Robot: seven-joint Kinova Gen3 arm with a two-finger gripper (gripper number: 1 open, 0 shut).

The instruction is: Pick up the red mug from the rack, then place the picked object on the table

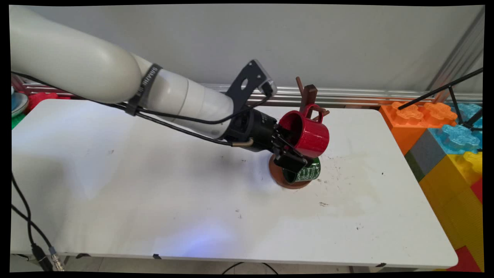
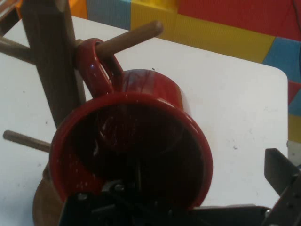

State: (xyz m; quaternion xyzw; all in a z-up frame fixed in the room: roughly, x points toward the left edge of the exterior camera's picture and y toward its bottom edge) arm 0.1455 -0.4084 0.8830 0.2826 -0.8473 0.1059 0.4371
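A red mug (image 1: 312, 135) hangs tilted on the brown wooden mug tree (image 1: 308, 94), its handle (image 2: 94, 66) looped over a peg (image 2: 131, 37). My gripper (image 1: 295, 148) is at the mug's open mouth. One finger reaches inside the mug (image 2: 150, 89), and the other finger (image 2: 282, 179) stands outside, apart from the mug's wall. The gripper (image 2: 202, 197) is open. A dark green mug (image 1: 308, 173) with white lettering hangs lower on the tree, just under the gripper and above the round brown base (image 1: 276, 173).
Large orange, blue, grey and yellow toy blocks (image 1: 444, 135) are stacked off the table's right end. A black tripod leg (image 1: 440, 90) crosses above them. Red and green items (image 1: 38, 98) lie past the far left corner. Black cables (image 1: 23, 216) hang at the left.
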